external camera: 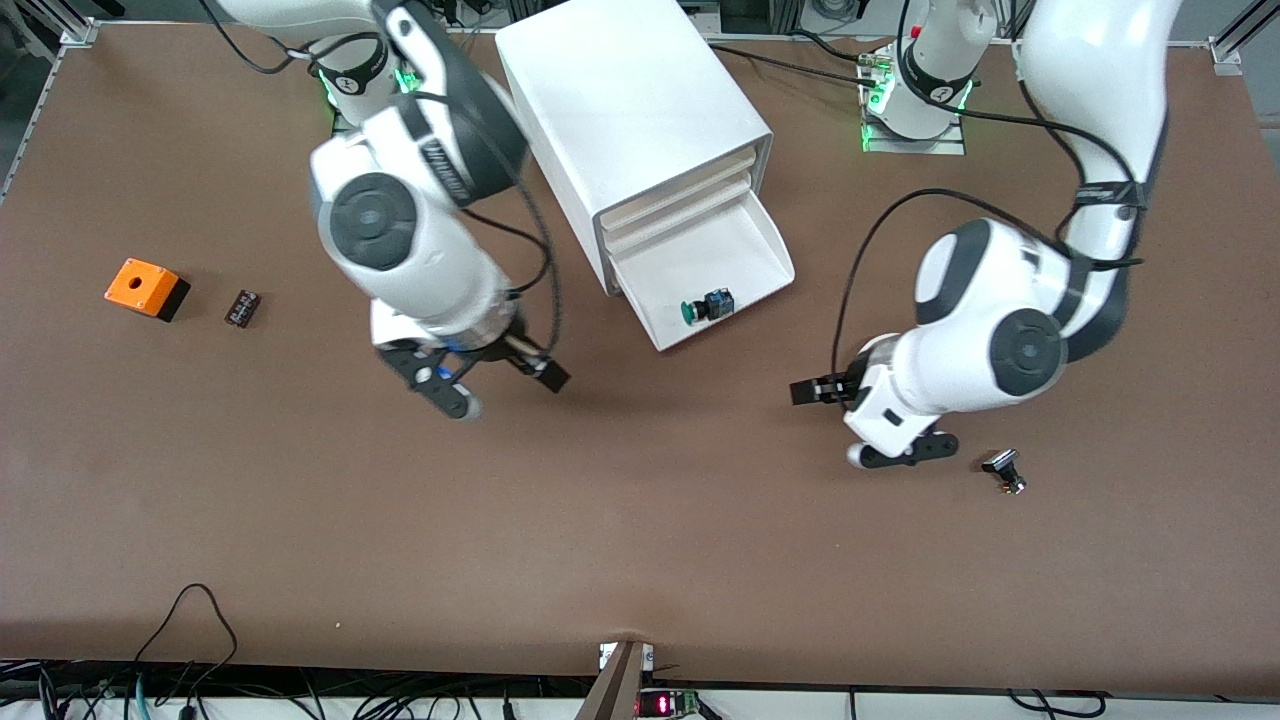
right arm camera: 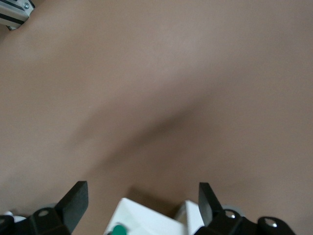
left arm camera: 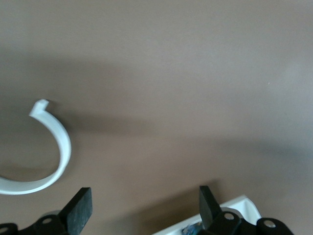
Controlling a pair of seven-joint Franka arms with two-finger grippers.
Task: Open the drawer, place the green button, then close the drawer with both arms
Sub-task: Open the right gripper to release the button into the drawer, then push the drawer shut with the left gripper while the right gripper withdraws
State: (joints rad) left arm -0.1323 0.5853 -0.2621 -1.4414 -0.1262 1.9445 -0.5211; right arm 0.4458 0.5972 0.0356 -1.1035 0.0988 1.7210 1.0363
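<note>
The lowest drawer (external camera: 735,245) of the white cabinet (external camera: 630,100) stands pulled open. The green-capped button (external camera: 704,306) lies on its side inside it, near the front lip. My right gripper (external camera: 500,385) is open and empty, over the bare table beside the drawer's front, toward the right arm's end. Its wrist view shows the drawer's corner (right arm camera: 146,220) and the green cap (right arm camera: 117,230) between the open fingers (right arm camera: 76,200). My left gripper (external camera: 838,422) is open and empty, over the table toward the left arm's end. Its wrist view shows the drawer's edge (left arm camera: 232,208).
An orange box with a hole (external camera: 145,288) and a small black part (external camera: 243,308) lie toward the right arm's end. A black-capped button (external camera: 1005,470) lies beside the left gripper. A white curved piece (left arm camera: 56,147) shows in the left wrist view.
</note>
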